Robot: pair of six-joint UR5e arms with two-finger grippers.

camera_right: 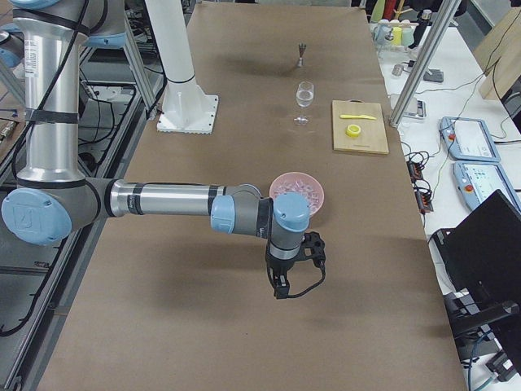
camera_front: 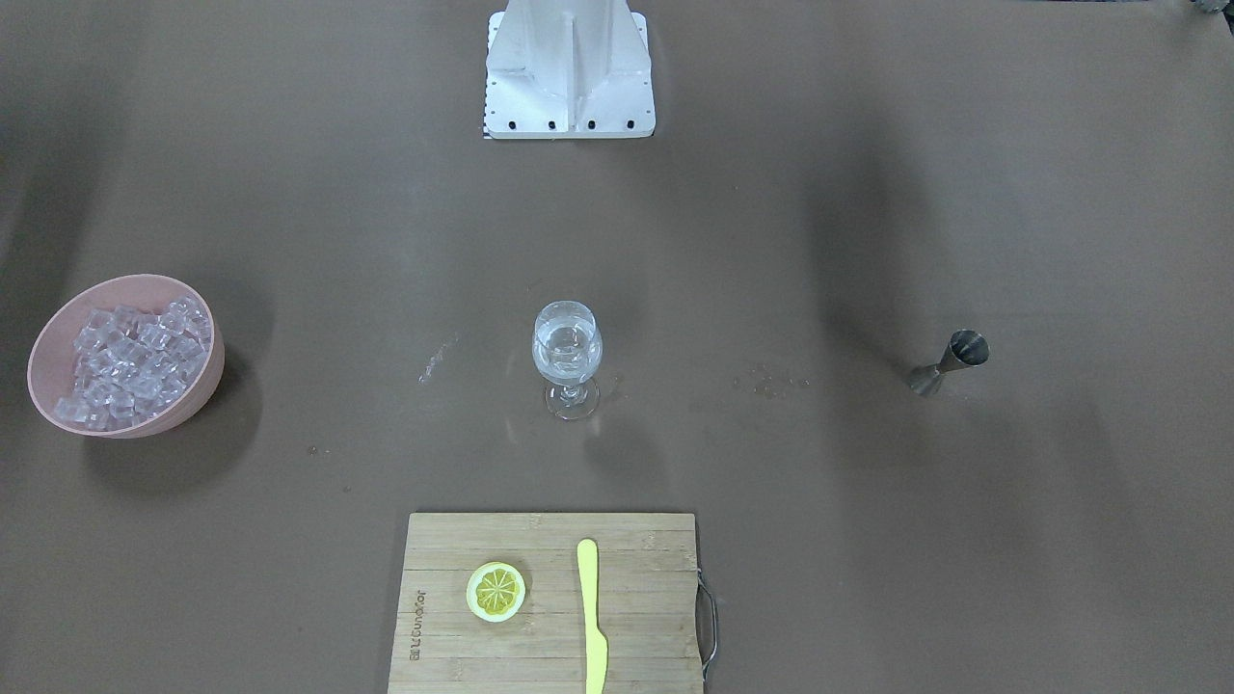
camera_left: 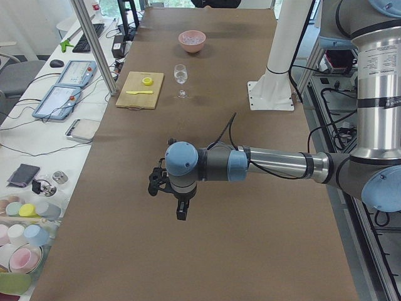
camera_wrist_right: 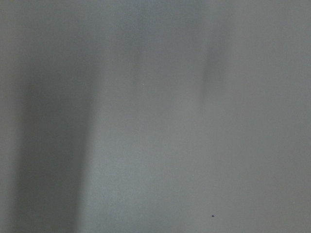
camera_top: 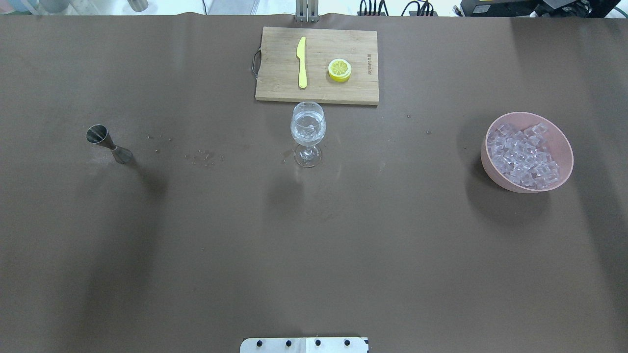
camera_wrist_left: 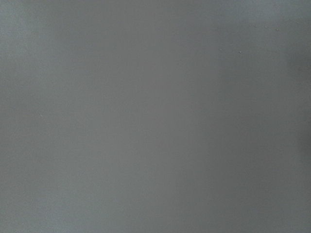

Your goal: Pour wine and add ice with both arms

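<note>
A stemmed wine glass (camera_front: 567, 352) stands at the table's centre with clear wine (camera_top: 307, 131) in its bowl; I cannot tell whether cubes lie in it. The ice (camera_front: 130, 361) is heaped in a pink bowl (camera_top: 490, 171) on the robot's right side. A steel jigger (camera_top: 108, 143) stands upright on the robot's left side. The left gripper (camera_left: 180, 207) hangs over bare table at the near left end, far from the glass. The right gripper (camera_right: 281, 287) hangs well past the bowl at the right end. Both arms show only in the side views, so I cannot tell their jaw state.
A wooden cutting board (camera_top: 279, 88) lies beyond the glass, carrying a lemon slice (camera_top: 339, 69) and a yellow knife (camera_top: 301, 61). The white pedestal (camera_front: 569, 67) stands at the robot's edge. Small droplets mark the cloth between jigger and glass. Both wrist views show only blurred table surface.
</note>
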